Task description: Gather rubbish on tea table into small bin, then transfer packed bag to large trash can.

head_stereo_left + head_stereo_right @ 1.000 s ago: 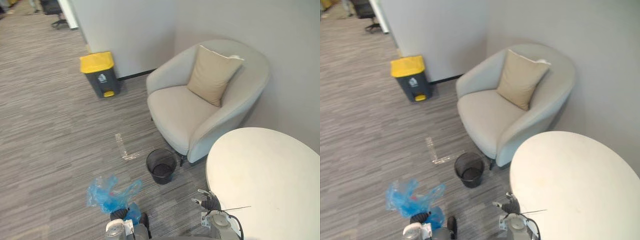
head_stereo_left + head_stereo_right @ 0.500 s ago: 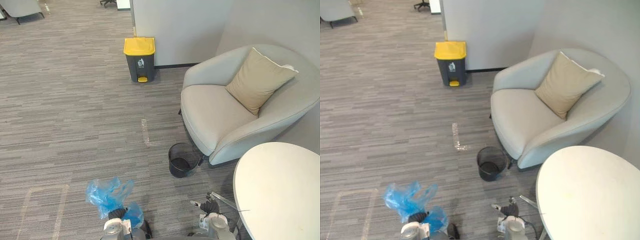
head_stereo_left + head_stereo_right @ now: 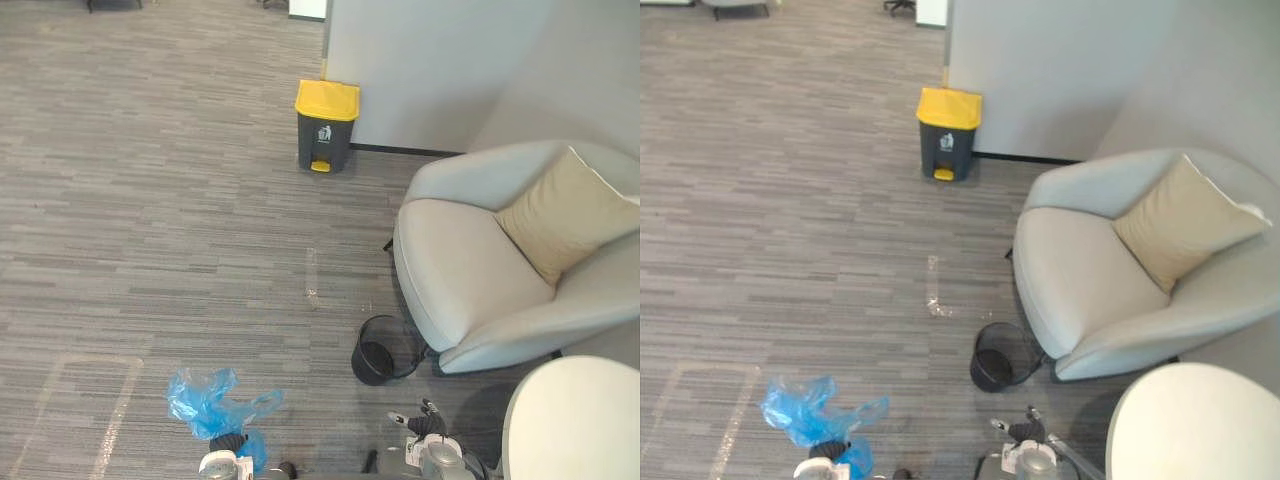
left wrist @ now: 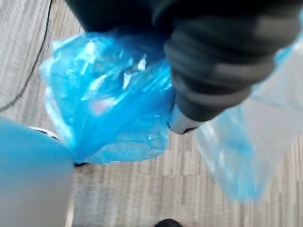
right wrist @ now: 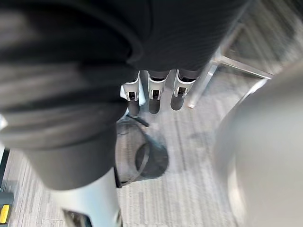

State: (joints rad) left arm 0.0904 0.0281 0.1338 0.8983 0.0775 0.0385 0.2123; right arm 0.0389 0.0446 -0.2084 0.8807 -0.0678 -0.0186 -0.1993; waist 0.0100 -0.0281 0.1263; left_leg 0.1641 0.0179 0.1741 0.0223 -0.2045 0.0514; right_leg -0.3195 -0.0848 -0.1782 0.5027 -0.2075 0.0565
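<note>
Your left hand (image 3: 228, 441) sits low at near left, closed on the blue rubbish bag (image 3: 208, 398), gripping it. Your right hand (image 3: 428, 424) hangs near right, empty, fingers (image 5: 152, 97) straight, near the black mesh bin (image 3: 374, 352). The yellow-lidded trash can (image 3: 325, 127) stands far off.

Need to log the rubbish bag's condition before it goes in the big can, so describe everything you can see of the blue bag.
The blue bag is thin, translucent plastic film, glossy and crinkled, bunched into loose folds with ragged ends splaying outward. It is held in the left hand, against its dark cover, above the grey carpet. It is off to the left of the small black bin and well short of the yellow-lidded trash can. What it holds cannot be made out.
</note>
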